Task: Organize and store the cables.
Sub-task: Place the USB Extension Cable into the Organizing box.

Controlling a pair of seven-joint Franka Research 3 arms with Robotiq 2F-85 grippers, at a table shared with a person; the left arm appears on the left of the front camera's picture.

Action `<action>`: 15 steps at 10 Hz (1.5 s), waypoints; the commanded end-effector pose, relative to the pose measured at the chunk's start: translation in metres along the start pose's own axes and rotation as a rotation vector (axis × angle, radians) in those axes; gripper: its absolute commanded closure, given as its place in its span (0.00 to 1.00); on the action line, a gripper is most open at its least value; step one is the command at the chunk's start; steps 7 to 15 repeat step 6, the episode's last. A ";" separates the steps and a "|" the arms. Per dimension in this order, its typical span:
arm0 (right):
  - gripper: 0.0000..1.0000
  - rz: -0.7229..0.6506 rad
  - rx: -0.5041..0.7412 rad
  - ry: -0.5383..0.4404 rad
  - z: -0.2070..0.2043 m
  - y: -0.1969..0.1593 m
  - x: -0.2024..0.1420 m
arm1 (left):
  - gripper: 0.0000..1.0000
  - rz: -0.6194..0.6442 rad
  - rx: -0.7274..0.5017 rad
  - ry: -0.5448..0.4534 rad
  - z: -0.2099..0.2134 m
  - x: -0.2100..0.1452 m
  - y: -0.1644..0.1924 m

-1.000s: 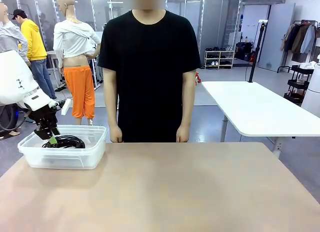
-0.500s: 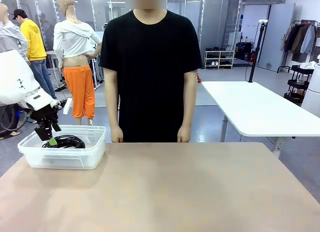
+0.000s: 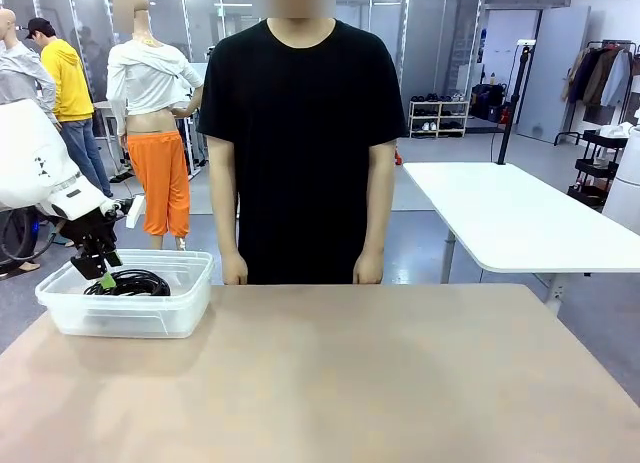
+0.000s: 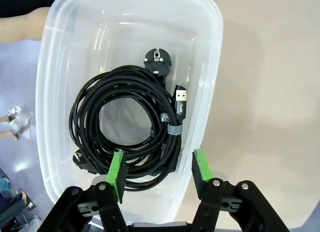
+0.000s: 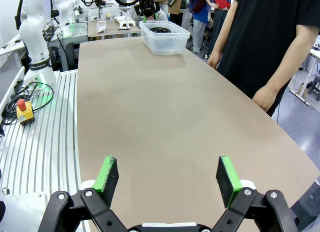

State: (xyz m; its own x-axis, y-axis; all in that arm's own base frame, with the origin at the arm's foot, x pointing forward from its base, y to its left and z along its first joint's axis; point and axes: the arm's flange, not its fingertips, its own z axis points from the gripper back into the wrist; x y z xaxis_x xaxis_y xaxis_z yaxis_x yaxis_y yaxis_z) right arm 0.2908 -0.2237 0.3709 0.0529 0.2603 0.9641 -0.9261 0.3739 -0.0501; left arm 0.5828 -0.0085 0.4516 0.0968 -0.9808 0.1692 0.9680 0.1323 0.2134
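Left claw (image 4: 157, 174) partly closed, empty, above coiled cables (image 4: 127, 124) in bin (image 4: 50, 91); light, floppy; grasp at tie.

Tan table (image 3: 380, 373), smooth matte top, rounded corners. One clear plastic bin (image 3: 130, 318) sits directly on it, at about ten o'clock from the table's centre in the front view, near the left edge. Coiled black cables (image 4: 130, 127) lie inside the bin.

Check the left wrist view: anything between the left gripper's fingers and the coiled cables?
Nothing. The left gripper is partly open above the coiled cables inside the clear bin.
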 end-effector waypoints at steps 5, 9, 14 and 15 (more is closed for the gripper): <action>0.00 -0.009 -0.008 0.011 -0.001 0.001 0.002 | 0.33 -0.018 0.004 0.002 0.002 -0.003 0.003; 0.00 -0.009 -0.008 0.011 -0.001 0.001 0.002 | 0.33 -0.018 0.004 0.002 0.002 -0.003 0.003; 0.00 -0.009 -0.008 0.011 -0.001 0.001 0.002 | 0.33 -0.018 0.004 0.002 0.002 -0.003 0.003; 0.00 -0.009 -0.008 0.011 -0.001 0.001 0.002 | 0.33 -0.018 0.004 0.002 0.002 -0.003 0.003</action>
